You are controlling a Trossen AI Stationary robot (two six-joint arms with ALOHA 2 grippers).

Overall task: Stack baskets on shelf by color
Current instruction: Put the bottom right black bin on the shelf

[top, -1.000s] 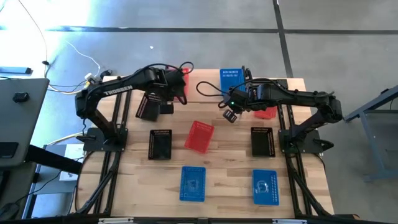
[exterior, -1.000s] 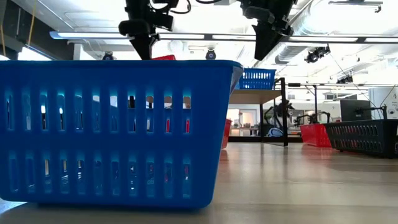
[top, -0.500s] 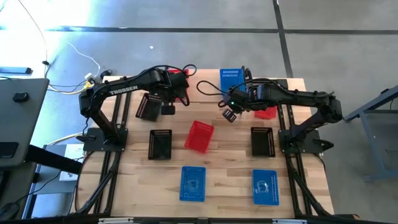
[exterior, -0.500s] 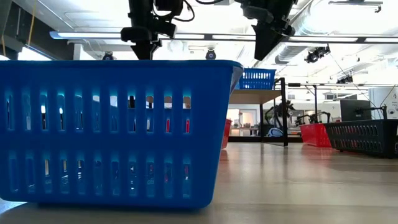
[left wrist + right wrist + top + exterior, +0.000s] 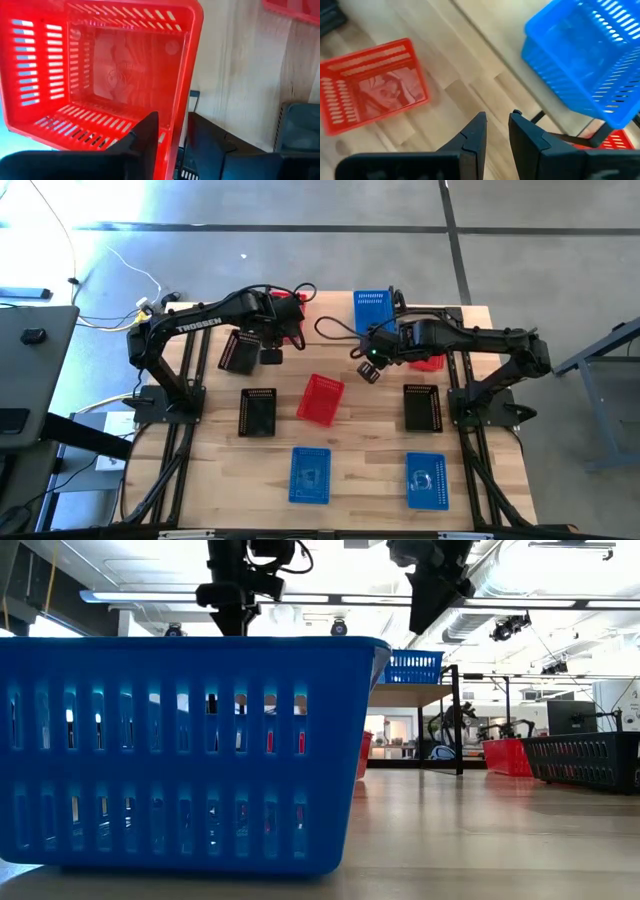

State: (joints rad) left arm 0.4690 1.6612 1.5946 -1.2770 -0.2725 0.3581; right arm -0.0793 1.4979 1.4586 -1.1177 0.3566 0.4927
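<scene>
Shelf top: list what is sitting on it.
On the shelf in the high view: a blue basket at the right end and a red basket at the left end, which the left gripper partly hides. The right arm covers much of the right end.

The high view shows three blue baskets [image 5: 372, 306], three red baskets [image 5: 320, 399] and three black baskets [image 5: 258, 412]. There is one shelf [image 5: 472, 315].

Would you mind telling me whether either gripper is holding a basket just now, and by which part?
Neither has a firm hold. The left gripper straddles the red basket's side wall, fingers parted. The right gripper is empty.
</scene>
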